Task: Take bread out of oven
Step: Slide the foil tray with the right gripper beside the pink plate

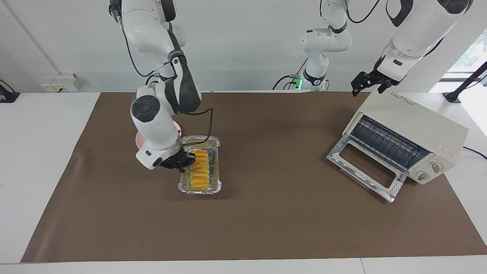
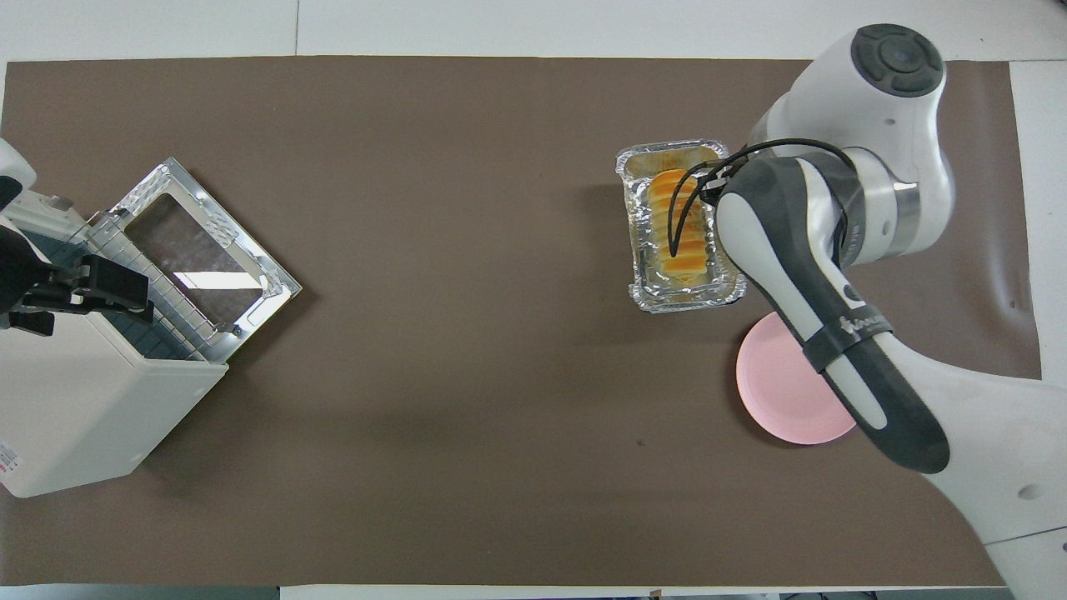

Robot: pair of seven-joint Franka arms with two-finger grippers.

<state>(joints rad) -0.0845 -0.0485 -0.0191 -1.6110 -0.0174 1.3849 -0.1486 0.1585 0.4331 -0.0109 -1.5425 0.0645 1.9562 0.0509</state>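
The bread (image 1: 199, 170), a ridged golden loaf, lies in a silver foil tray (image 1: 199, 190) held above the brown mat by my right gripper, toward the right arm's end of the table. It also shows in the overhead view (image 2: 663, 196), in the tray (image 2: 688, 302). My right gripper (image 1: 185, 161) is low at the tray's long rim, right at the loaf's side. In the overhead view the arm hides most of it. The cream oven (image 1: 418, 121) stands at the left arm's end with its door (image 1: 365, 167) dropped open and its wire rack bare. My left gripper (image 1: 367, 89) hangs open over the oven's top.
A pink plate (image 2: 783, 392) lies beside the tray, nearer to the robots, partly under the right arm. The oven (image 2: 75, 400) and its open door (image 2: 200, 250) take up the mat's corner at the left arm's end. A brown mat (image 1: 266, 220) covers the table.
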